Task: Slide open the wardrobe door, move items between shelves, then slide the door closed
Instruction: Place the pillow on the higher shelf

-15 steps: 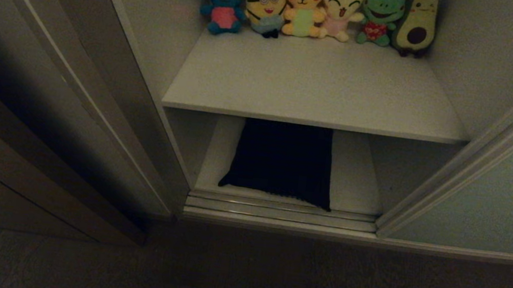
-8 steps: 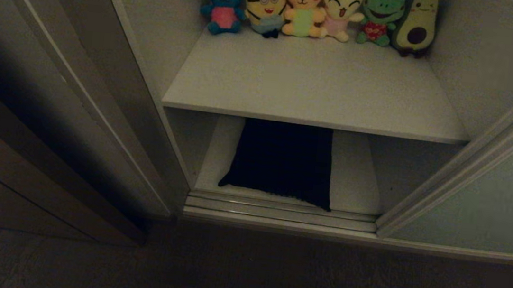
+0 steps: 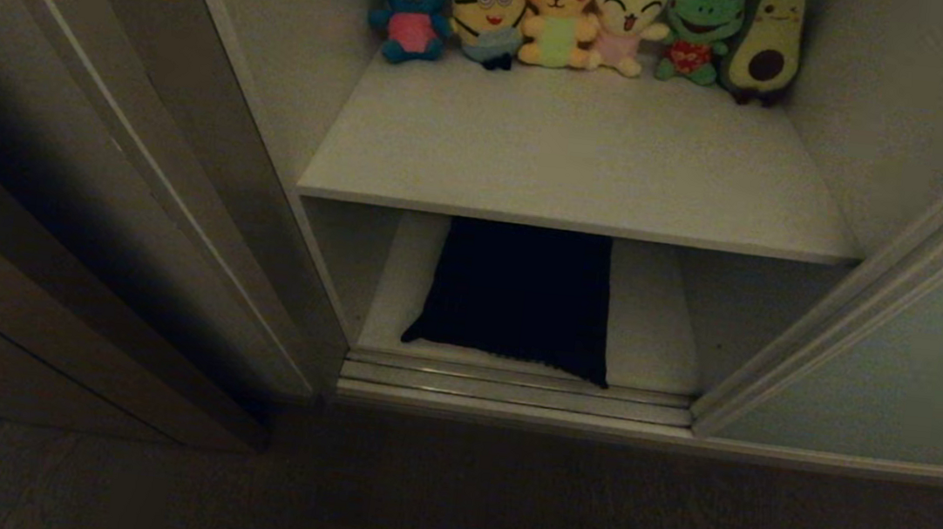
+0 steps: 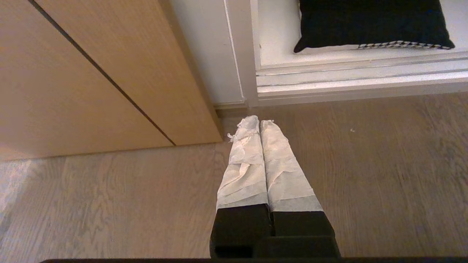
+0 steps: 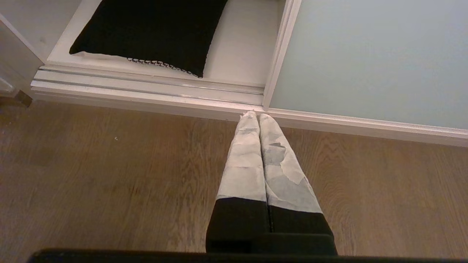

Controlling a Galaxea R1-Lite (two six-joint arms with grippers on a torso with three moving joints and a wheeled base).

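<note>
Wood floor (image 3: 498, 513) fills the frame's bottom; black cushion (image 3: 520, 300) on the lower shelf (image 3: 657, 337) at centre; both grippers' jaws pressed together.

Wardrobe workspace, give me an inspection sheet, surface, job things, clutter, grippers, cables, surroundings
Surface: off-white upper shelf bare at the front; lower shelf beneath it.
Job's things: black cushion lies on the lower shelf near the door track; sliding door stands at the right, opening uncovered.
Clutter: row of plush toys along the back of the upper shelf.
Grippers: left gripper and right gripper shut, empty, hanging over the wooden floor before the wardrobe.
Cables: nothing seen.
Surroundings: brown wooden side panel at the left.
</note>
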